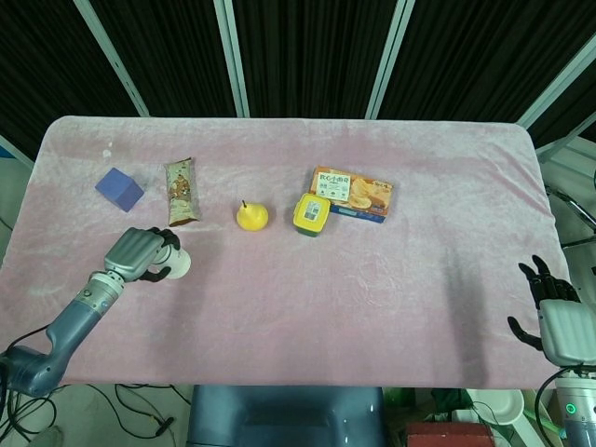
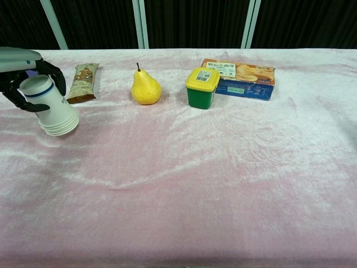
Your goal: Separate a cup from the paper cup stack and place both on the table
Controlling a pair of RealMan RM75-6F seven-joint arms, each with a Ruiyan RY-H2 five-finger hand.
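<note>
Left hand point(image 1: 138, 253) wrapped around the paper cup stack point(image 2: 51, 108) near the left edge of the tabletop point(image 1: 372, 279), dark fingers point(image 2: 56, 75) curled over the upper part of the stack by its blue band. Stack tilted, nested rims pointing down and toward the middle of the tabletop, apparently lifted just clear of the pink cloth, though contact hard to judge. No cup separated yet; all still nested together. Right hand point(image 1: 557, 317) just past the right front corner of the tabletop, holding nothing, fingers spread apart and pointing toward the far edge. Behind the left hand, toward the far left corner, a blue block point(image 1: 119, 189), with a snack bar point(image 1: 182, 192) just beside it in its brown wrapper. Near the middle, a yellow pear point(image 2: 146, 87) standing stem up, apart from the snack bar. To its right a green tub point(image 2: 202, 87) with a yellow lid, touching or nearly touching the front corner of a flat biscuit box point(image 2: 240, 78) lying behind it
</note>
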